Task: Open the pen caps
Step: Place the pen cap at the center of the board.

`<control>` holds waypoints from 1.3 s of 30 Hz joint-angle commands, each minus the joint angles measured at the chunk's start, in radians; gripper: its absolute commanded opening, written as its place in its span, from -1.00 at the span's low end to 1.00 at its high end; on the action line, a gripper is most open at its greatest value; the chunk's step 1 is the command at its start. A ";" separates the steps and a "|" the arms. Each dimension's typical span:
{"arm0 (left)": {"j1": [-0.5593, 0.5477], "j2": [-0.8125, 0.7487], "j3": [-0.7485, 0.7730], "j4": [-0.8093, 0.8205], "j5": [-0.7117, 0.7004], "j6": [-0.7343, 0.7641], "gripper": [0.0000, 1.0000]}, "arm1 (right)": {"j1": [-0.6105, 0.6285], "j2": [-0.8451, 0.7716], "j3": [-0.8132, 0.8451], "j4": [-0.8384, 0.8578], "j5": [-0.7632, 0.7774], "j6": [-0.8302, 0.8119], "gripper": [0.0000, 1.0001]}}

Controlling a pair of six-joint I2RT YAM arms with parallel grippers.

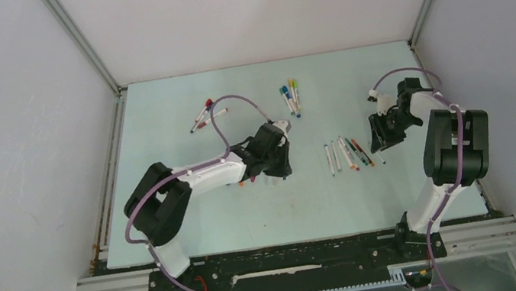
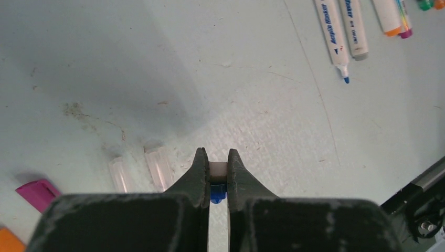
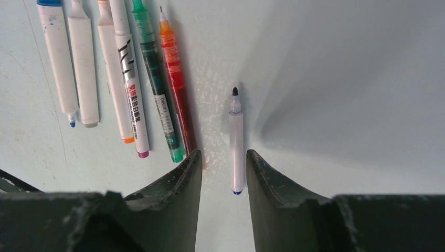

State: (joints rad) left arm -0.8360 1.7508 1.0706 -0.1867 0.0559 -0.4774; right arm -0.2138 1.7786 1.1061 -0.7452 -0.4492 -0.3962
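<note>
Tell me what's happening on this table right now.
Two robot arms are uncapping pens. The left gripper is shut on a small white and blue piece, probably a cap or pen end. Two clear caps and a pink cap lie loose beside it. The right gripper is open over an uncapped white pen lying flat on the table, not gripping it. To that pen's left is a row of pens, several with bare tips.

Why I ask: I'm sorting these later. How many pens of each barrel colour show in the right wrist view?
white pens: 5
green pen: 1
red pen: 1
Total: 7
</note>
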 commanded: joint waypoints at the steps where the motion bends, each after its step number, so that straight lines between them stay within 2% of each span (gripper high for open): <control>1: -0.011 0.048 0.089 -0.060 -0.007 0.007 -0.84 | -0.006 -0.049 0.028 0.002 -0.024 -0.012 -0.22; 11: -0.011 0.085 0.119 -0.102 -0.029 -0.002 -0.56 | -0.007 -0.053 0.028 0.000 -0.037 -0.012 -0.22; 25: -0.011 0.073 0.129 -0.109 -0.039 -0.003 -0.47 | -0.007 -0.063 0.028 0.000 -0.055 -0.013 -0.21; 34: -0.012 -0.035 0.093 -0.052 -0.053 0.004 -0.46 | -0.007 -0.081 0.028 -0.007 -0.090 -0.027 -0.21; 39: -0.011 -0.156 0.048 -0.011 -0.148 0.026 -0.42 | -0.007 -0.106 0.028 -0.017 -0.138 -0.048 -0.21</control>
State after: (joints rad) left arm -0.8425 1.7435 1.1286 -0.2783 -0.0051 -0.4774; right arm -0.2169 1.7325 1.1061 -0.7475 -0.5282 -0.4122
